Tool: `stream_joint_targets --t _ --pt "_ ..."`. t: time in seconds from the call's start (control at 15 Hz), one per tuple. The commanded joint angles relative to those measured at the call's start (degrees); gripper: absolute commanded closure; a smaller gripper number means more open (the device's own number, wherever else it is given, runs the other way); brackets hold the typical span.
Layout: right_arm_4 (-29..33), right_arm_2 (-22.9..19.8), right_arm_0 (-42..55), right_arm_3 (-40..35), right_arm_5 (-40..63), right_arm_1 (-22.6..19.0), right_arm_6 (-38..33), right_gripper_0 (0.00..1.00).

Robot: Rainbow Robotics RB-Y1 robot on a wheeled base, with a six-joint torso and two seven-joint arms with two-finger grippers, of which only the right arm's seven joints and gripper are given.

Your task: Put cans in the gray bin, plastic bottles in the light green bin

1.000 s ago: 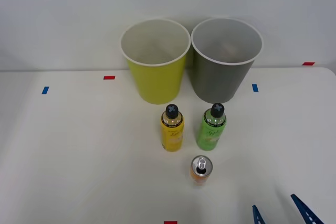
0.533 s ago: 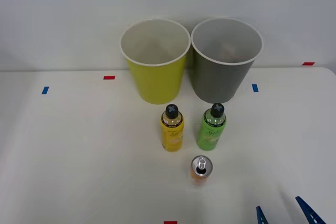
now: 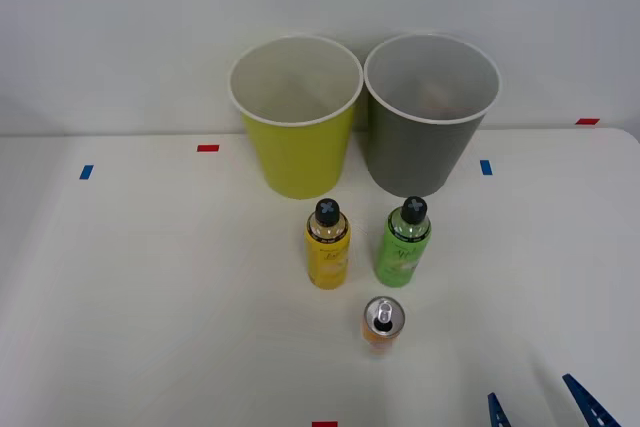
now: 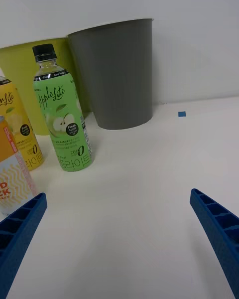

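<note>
Light green bin (image 3: 296,137) and gray bin (image 3: 430,127) stood side by side at the back of the white surface (image 3: 150,287), both upright. Yellow-label bottle (image 3: 327,245) stood just in front of the green bin; bright green bottle (image 3: 403,243) in front of the gray one, the two bottles apart. Orange can (image 3: 382,324) upright nearer the robot, between and below them. Right gripper (image 3: 540,407) sat low at the near right edge, fingers (image 4: 219,229) spread wide, empty, well clear of the can.
</note>
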Motion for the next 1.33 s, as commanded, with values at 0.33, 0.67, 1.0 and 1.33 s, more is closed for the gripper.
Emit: stream_joint_targets --t 0.33,0.67,1.0,1.33 --pt "0.0 0.0 0.0 0.0 0.0 0.0 0.0 0.0" --pt "0.0 0.0 0.0 0.0 0.0 0.0 0.0 0.0" --pt "0.0 0.0 0.0 0.0 0.0 0.0 0.0 0.0" --pt "0.0 0.0 0.0 0.0 0.0 0.0 0.0 0.0"
